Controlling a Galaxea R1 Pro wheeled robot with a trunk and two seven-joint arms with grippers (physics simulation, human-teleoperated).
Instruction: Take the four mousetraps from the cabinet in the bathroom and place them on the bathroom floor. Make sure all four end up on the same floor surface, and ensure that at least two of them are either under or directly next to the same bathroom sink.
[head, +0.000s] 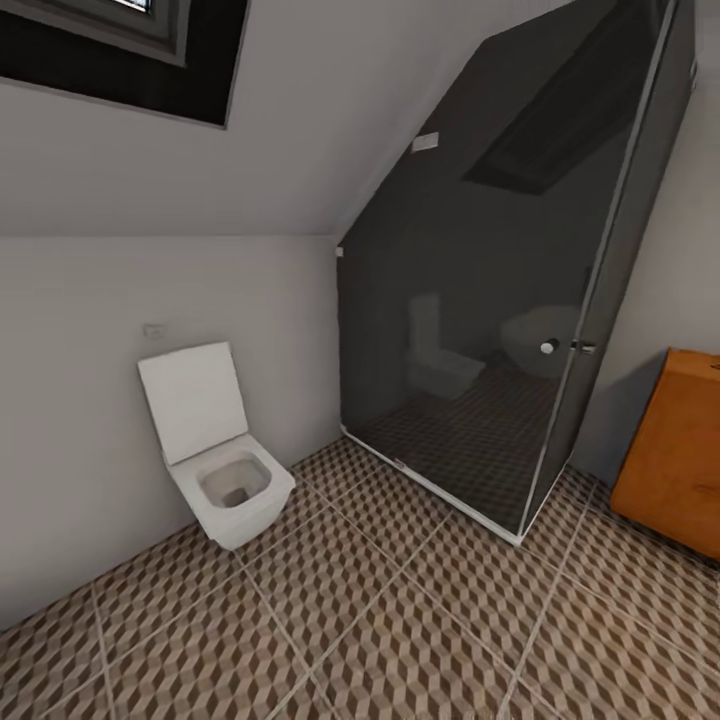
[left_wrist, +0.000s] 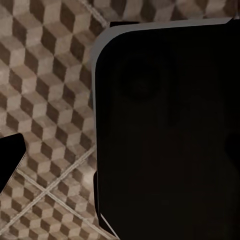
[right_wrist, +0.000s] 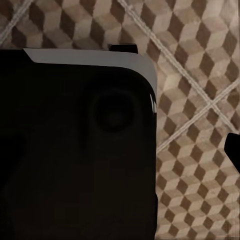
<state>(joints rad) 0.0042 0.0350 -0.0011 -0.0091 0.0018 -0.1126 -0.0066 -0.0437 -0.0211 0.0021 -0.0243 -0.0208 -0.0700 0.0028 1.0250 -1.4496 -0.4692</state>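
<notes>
a: where are the mousetraps?
b: none to be seen from here. my head looks at a white toilet (head: 225, 465) against the wall, a dark glass shower enclosure (head: 500, 300) in the corner, and an orange wooden cabinet (head: 672, 460) at the right edge — probably where i should head, though i can't confirm it's the one.
a: and your tools?
b: both wrist cameras look down at the bathroom floor (head: 400, 620), mostly blocked by a dark rounded body, likely my own base. whether either tool is spread or pressed together, i cannot tell.
a: room to move?
b: open tile ahead — the shower's glass corner juts out, so i'd swing wide of it.
</notes>
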